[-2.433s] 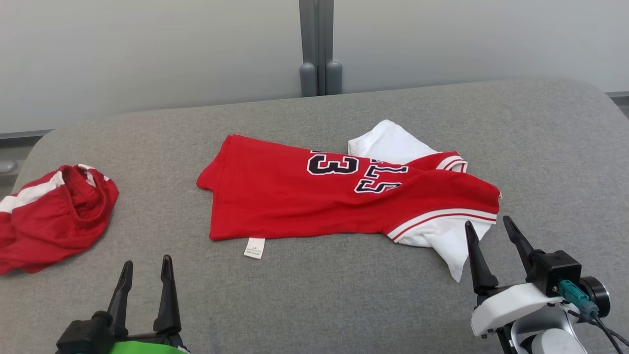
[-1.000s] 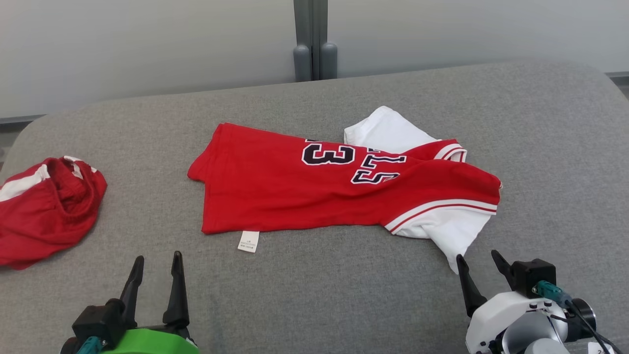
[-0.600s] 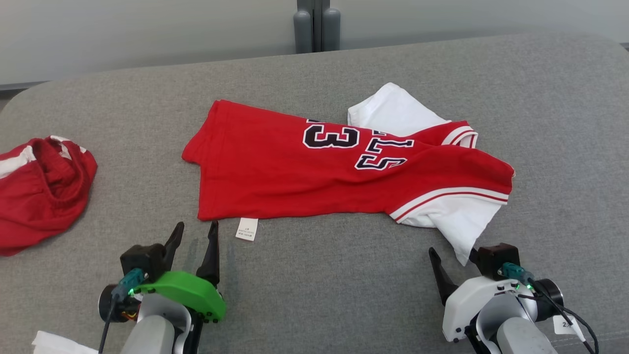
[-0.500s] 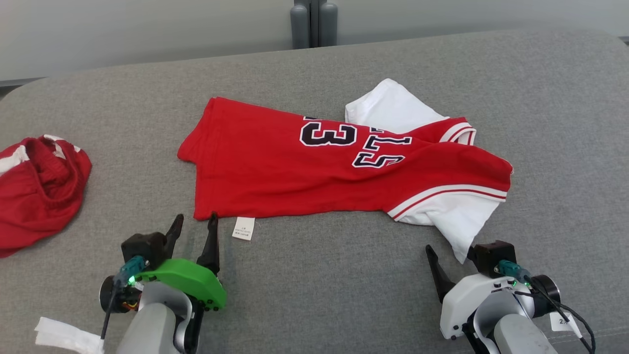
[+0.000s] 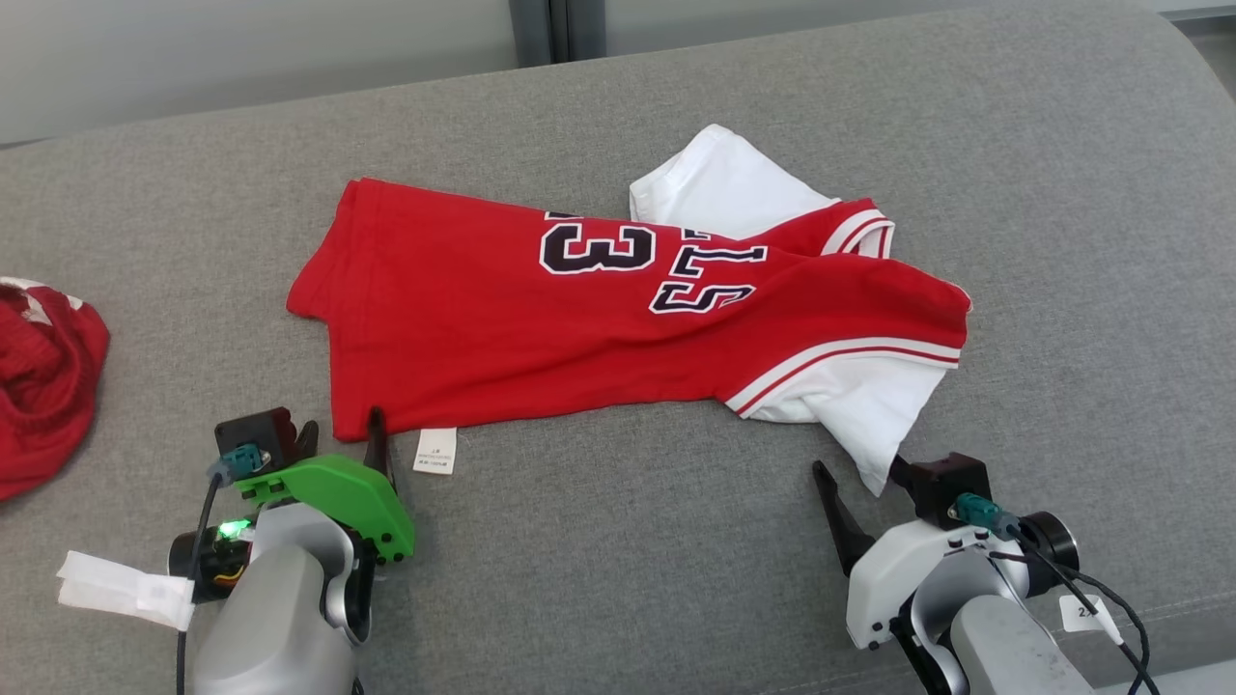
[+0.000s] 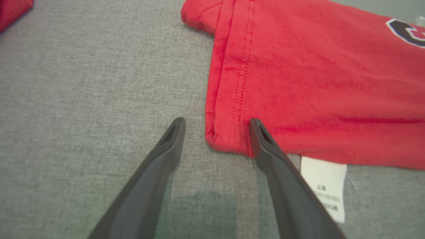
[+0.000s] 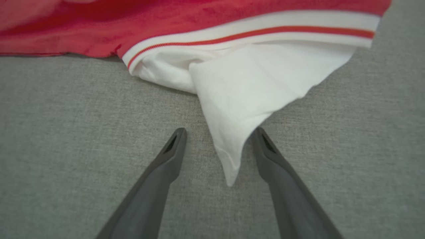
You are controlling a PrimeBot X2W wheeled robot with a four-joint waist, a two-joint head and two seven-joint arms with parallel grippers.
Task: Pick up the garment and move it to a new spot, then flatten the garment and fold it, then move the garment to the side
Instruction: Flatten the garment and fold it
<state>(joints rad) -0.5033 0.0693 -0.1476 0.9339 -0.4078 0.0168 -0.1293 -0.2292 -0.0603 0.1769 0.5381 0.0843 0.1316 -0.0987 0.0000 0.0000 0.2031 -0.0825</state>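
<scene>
The garment [image 5: 579, 319], a red jersey with black numbers and white sleeves, lies spread across the middle of the grey couch surface [image 5: 618, 579]. My left gripper [image 5: 343, 434] is open at its near left hem corner. In the left wrist view that red corner [image 6: 225, 132] sits between the fingers of the left gripper [image 6: 216, 122], the right finger [image 6: 265, 146] lying over the hem. My right gripper [image 5: 866, 483] is open at the tip of the white sleeve [image 5: 869, 425]. In the right wrist view the sleeve's point [image 7: 232, 132] lies between the spread fingers of the right gripper [image 7: 219, 131].
A second red and white piece of clothing [image 5: 39, 386] is bunched at the far left of the couch. A white care label [image 5: 435, 451] sticks out from the jersey's near hem. The couch's rounded back edge meets a pale wall [image 5: 241, 39].
The head camera has tilted down and shifted. Both arms have come down: the left gripper now straddles the hem corner, the right gripper the sleeve tip. Both stay open.
</scene>
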